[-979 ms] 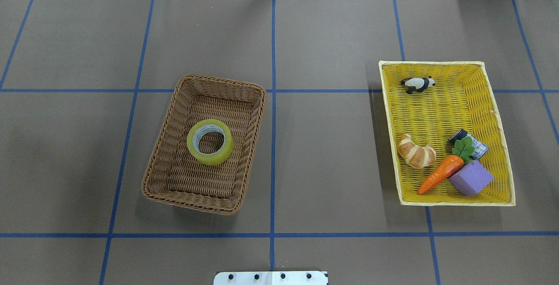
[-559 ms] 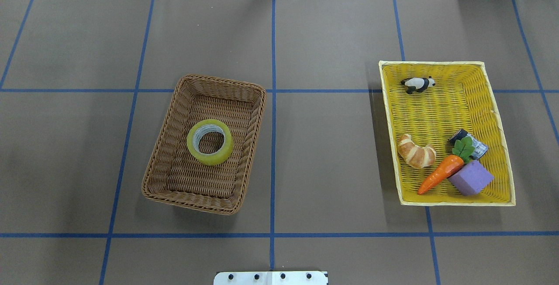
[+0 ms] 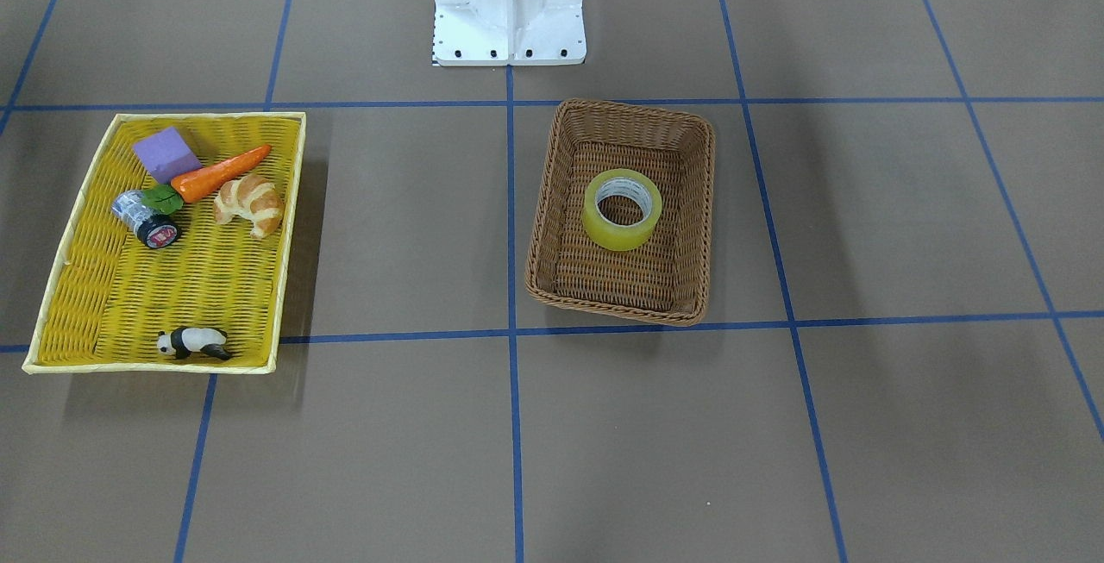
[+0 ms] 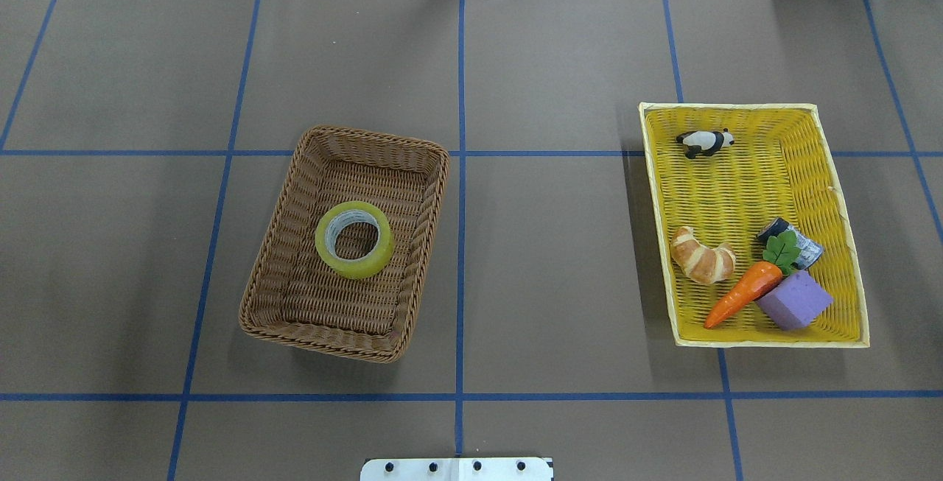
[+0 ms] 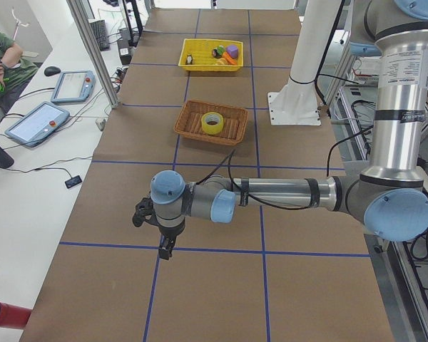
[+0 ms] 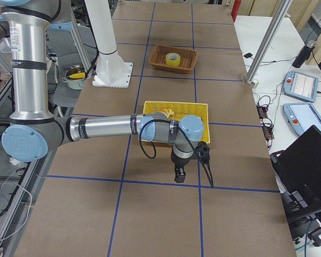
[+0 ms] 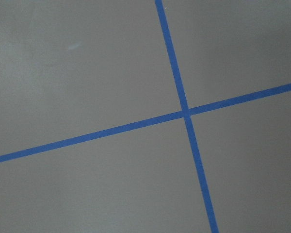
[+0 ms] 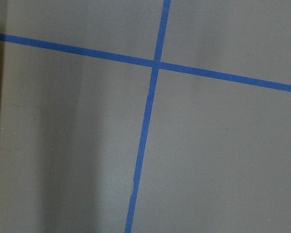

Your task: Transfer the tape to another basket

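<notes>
Nothing has moved: tape [image 4: 354,239] lies flat in the brown basket [image 4: 276,297], as before. Left fingers [image 5: 164,249] and right fingers [image 6: 177,175] hang over bare worktop [image 4: 545,245], well apart from the tape; both hold nothing, and the right are wide open, but the spread of the left cannot be told.

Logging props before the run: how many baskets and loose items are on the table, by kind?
Baskets: 2 (brown basket, yellow tray)
Tape: 1
Toy food: 2 (croissant, carrot)
Panda: 1
Purple block: 1
Silver cylinder: 1
Total: 8
</notes>
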Action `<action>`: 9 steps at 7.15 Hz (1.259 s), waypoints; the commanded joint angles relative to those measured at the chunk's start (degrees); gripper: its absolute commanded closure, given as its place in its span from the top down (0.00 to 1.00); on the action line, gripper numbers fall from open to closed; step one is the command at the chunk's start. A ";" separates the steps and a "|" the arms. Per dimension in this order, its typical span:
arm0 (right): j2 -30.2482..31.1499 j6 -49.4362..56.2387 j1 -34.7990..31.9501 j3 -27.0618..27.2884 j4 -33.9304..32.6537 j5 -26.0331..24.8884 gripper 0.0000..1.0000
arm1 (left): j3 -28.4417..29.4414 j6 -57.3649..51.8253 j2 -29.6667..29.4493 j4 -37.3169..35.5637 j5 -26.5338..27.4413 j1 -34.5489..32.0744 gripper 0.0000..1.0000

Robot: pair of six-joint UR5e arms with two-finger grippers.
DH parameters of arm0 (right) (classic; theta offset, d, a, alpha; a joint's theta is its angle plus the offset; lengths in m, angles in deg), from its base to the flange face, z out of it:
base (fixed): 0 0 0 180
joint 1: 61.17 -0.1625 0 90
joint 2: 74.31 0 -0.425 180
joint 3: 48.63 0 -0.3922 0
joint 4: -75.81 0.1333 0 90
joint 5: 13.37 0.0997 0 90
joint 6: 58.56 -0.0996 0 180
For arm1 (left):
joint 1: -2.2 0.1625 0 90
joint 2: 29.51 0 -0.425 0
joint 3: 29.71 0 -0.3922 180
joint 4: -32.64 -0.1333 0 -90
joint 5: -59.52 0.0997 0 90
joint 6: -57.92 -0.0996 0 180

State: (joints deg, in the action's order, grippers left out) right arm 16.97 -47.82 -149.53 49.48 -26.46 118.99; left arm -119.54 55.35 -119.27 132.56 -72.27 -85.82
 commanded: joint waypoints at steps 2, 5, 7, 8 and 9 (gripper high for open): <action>-0.15 -0.46 -0.15 0.15 -0.04 0.89 1.00 | -2.19 4.07 1.34 0.09 -0.40 -0.05 0.98; -0.15 -0.46 -0.32 0.32 0.23 0.71 1.00 | -2.19 3.98 1.34 0.09 -0.23 -0.05 0.98; -0.15 -0.37 -0.50 0.24 0.66 0.45 1.00 | -2.19 3.98 1.34 0.09 -0.05 -0.14 0.98; -0.23 -0.37 -0.76 0.24 0.67 0.45 1.00 | -2.19 3.98 1.34 0.09 -0.14 -0.14 0.98; -0.23 -0.37 -0.77 0.24 0.67 0.45 1.00 | -2.19 3.98 1.34 0.09 -0.14 -0.14 0.98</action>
State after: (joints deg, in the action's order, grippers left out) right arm 16.77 -48.19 -150.20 49.73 -25.84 119.46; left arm -121.73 59.33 -117.93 132.66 -72.40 -85.95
